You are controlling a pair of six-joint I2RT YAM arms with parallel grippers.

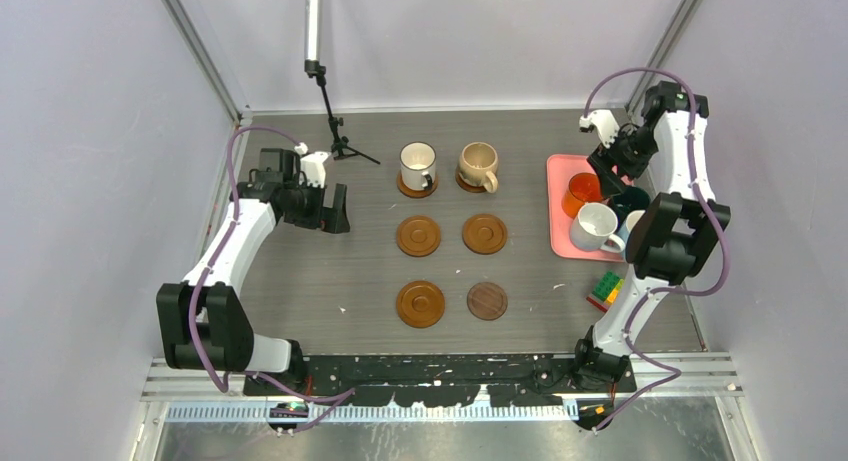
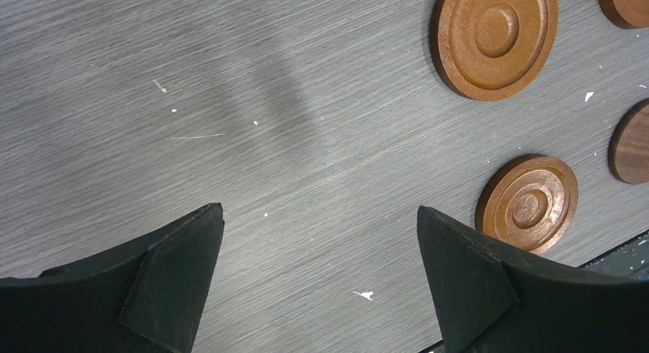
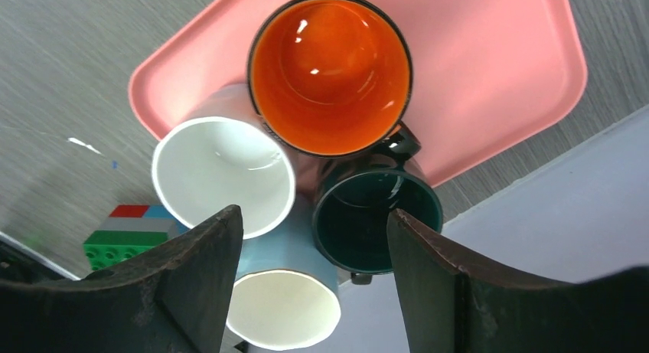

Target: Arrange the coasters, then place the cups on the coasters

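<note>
Grey tabletop (image 1: 300, 281): my left gripper (image 2: 320, 209), centre-left, gapes wide and empty; my right gripper (image 3: 312, 219), upper right, jaws apart over orange cup (image 3: 329, 73) on pink tray (image 3: 497, 62).

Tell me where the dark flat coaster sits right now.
In the top view, the dark flat coaster lies in the grid's nearest row, right column, with a reddish rimmed coaster to its left and the toy bricks further to its right.
</note>
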